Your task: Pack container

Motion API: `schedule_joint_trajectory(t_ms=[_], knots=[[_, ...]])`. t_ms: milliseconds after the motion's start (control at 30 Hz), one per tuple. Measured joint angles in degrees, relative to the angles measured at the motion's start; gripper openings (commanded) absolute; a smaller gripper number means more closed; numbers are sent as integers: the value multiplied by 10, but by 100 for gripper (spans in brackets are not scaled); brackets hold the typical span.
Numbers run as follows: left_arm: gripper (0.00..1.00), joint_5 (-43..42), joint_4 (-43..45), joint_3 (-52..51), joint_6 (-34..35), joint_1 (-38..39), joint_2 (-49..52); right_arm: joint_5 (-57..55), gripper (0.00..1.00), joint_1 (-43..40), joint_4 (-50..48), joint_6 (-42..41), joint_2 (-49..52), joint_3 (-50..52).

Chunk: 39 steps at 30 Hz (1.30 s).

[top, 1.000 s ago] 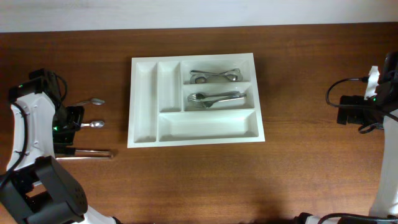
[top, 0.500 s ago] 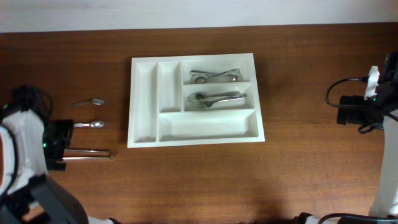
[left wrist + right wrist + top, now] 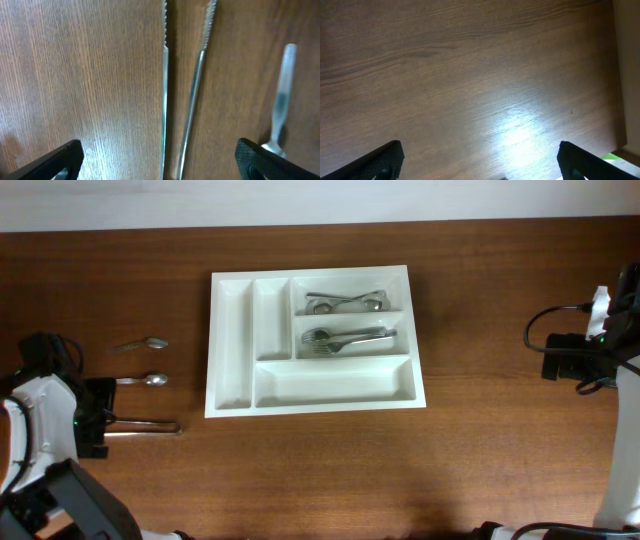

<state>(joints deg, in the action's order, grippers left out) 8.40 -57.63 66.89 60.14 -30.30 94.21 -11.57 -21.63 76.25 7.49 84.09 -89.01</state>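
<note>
Overhead view: the white container [image 3: 335, 383] lies at the centre of the table [image 3: 480, 460], with spoons [image 3: 345, 302] in its top long compartment and forks [image 3: 348, 338] in the middle one. At its 8 o'clock, the left gripper [image 3: 160, 162], fingers spread wide and empty, hangs over a pair of tongs, with a loose spoon [image 3: 281, 95] beside them. At 3 o'clock, the right gripper [image 3: 480, 162] stands open, holding nothing.

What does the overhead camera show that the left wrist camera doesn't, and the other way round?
Only overhead: the white tray with forks and spoons in it, a second loose spoon, the right arm. Only left wrist: serrated edges on the tongs, and the open left tool. Both: those tongs and one spoon on the wooden table.
</note>
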Motion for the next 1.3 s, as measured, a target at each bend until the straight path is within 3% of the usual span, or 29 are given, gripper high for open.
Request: schedule_joint_trajectory(t_ms=[433,1300], knots=[[99,0,-23,6,65,0,100,0,99,0,0,0,0,0],[99,-42,54,16,-54,0,104,0,99,0,0,0,0,0]])
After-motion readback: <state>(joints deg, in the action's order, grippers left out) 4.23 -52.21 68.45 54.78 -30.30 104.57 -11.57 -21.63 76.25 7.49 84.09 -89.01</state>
